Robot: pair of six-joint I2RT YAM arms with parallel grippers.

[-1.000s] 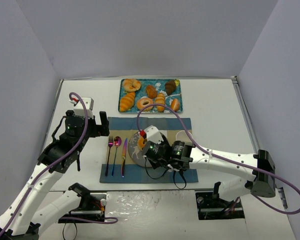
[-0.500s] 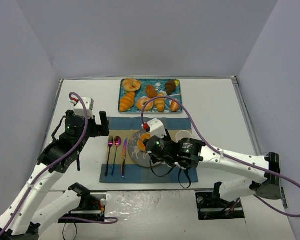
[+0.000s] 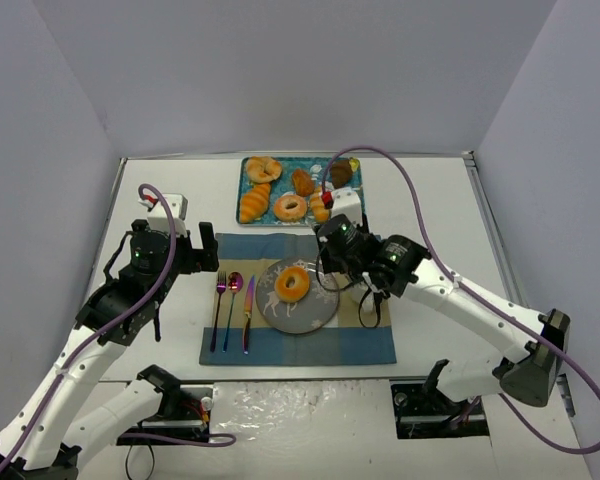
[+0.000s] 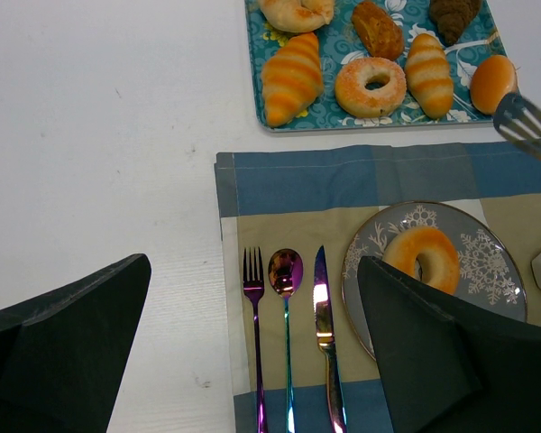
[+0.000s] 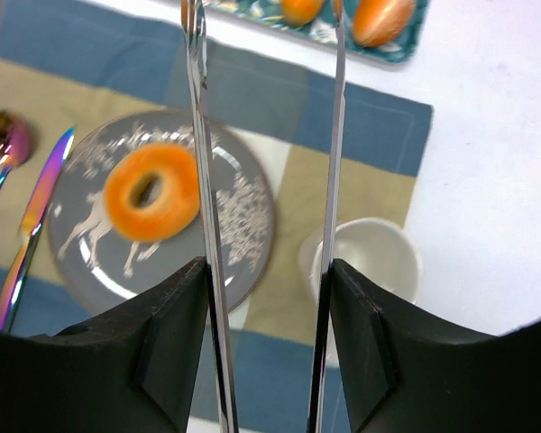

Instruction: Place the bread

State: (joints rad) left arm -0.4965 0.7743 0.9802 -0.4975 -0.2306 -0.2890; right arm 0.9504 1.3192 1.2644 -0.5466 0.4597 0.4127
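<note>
Ring-topped bun [image 3: 293,284] lies flat on the grey plate [image 3: 320,315], hole up, resting free. Long striped roll [image 4: 291,79] sits on the teal tray [image 4: 343,45] beyond the placemat [image 3: 360,345] (other pastries around it). Right gripper [image 5: 266,271] is clamped on metal tongs [image 5: 338,135]; the blades are apart with nothing between them, reaching toward the tray's near edge. White cup [image 5: 370,262] just right of the plate. Left gripper [image 4: 252,266] spread wide, empty, above the fork [image 4: 254,298].

A robot lab booth: blank grey walls [image 3: 280,70] rise beyond the right pincer [image 3: 332,228], boxing in a white table [image 3: 430,200] with two cabled arms [image 3: 110,310] bolted on.
</note>
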